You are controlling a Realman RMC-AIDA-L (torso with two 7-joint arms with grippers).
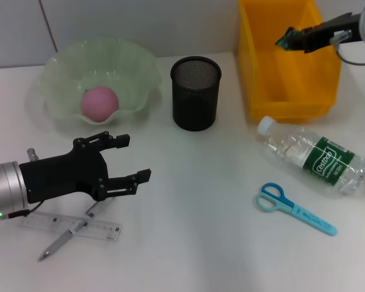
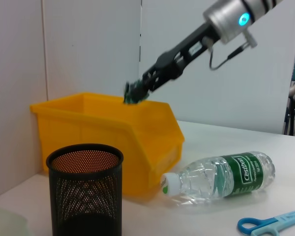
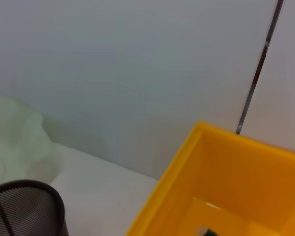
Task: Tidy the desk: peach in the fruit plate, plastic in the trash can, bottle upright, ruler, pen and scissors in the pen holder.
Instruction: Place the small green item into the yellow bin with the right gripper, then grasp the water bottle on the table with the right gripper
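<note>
Ruler [image 1: 70, 227] partly hidden beneath left gripper [image 1: 132, 159] and pen [image 1: 73, 234]; right arm cut off at the head view's edge.

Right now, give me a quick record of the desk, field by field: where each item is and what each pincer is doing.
peach: in the fruit plate
bottle: lying on its side beside the trash can
scissors: flat on the desk
ruler: flat on the desk, the pen lying across it
pen holder: upright
left pincer: open, above the ruler and pen
right pincer: over the trash can, gripping a small dark green scrap
</note>
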